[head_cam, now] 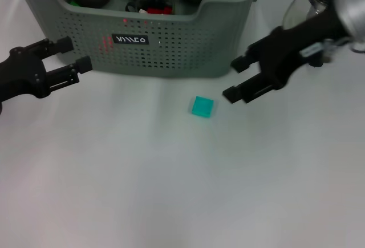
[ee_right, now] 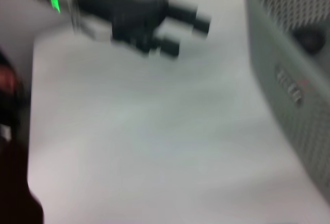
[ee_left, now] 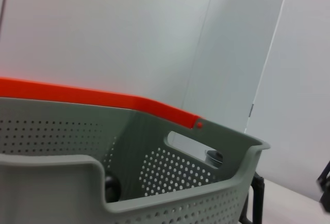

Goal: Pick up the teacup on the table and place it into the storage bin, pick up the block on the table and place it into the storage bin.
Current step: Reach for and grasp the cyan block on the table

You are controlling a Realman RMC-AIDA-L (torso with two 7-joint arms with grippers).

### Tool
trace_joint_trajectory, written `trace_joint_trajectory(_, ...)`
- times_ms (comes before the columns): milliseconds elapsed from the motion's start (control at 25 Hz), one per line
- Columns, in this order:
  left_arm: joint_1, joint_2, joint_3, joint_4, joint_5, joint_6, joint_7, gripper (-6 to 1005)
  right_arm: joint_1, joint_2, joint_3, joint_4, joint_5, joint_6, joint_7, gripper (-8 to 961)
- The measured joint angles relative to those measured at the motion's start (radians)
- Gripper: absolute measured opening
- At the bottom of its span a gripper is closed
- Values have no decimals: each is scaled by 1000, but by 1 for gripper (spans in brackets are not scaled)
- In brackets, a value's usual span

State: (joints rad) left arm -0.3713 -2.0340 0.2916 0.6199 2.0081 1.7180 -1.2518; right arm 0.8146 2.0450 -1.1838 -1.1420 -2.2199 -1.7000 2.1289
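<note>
teal block [head_cam: 202, 106] lies flat on the white table [head_cam: 171, 191], just in front of the storage bin [head_cam: 188, 54], nothing touching it. my right gripper [head_cam: 238, 78] hangs just beside the block on its right side, jaws spread and empty. my left gripper [head_cam: 75, 55] sits near the bin's front left, jaws spread too, holding nothing; i judge it idle.

risks as i read them: the block is low and flat, so a descent that stops too high would close on air, and one off to the side would nudge it across the slick tabletop. the bin wall is close behind, so a fingertip could catch the perforated front on the approach or on the lift over the rim.

bin contents: several dark rounded vessels along the back, likely teaware, plus something glassy with a red patch; i cannot tell which is the teacup. no cup remains on the open table. a glass carafe [head_cam: 305, 3] stands behind my right arm.
</note>
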Motion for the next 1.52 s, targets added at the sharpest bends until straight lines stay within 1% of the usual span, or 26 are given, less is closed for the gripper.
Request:
trace_joint_trajectory(40,0,0,-1,0,0,0,0,728,44,12,-18,15,-56,1,17,756)
trace_joint_trajectory(80,-1,0,0,-1,0,1,0,728,88,29,-38,32,-110,5,29,755)
trace_joint_trajectory(160,-1,-1,0,-2,0,1,0,728,160,54,-80,84,-190,30,41,755)
trace_joint_trajectory(200,-1,-2,0,-3,0,1,0,728,195,60,-111,122,-211,52,48,755)
trace_joint_trajectory(320,0,-3,0,-3,0,2,0,728,286,60,-215,249,-215,181,103,755)
trace_joint_trajectory(400,2,-5,0,-3,0,1,0,728,334,61,-265,343,-214,274,141,754)
trace_joint_trajectory(520,3,-7,0,-3,0,-1,1,728,376,68,-307,450,-202,364,159,754)
trace_joint_trajectory(640,4,-8,0,-3,0,-2,1,728,389,72,-380,525,-157,476,219,754)
trace_joint_trajectory(720,3,-9,0,-3,0,-5,1,728,386,70,-418,543,-118,517,236,754)
trace_joint_trajectory(880,0,-11,1,-5,0,-13,1,728,367,68,-503,543,-60,524,197,755)
trace_joint_trajectory(1080,2,-14,2,-5,0,-13,1,728,358,72,-602,532,-55,534,173,743)
trace_joint_trajectory(1320,12,-18,0,-5,-1,-7,0,728,351,70,-630,523,-60,585,180,724)
trace_joint_trajectory(1520,14,-21,0,-6,-1,-6,0,728,351,73,-645,530,-61,610,183,631)
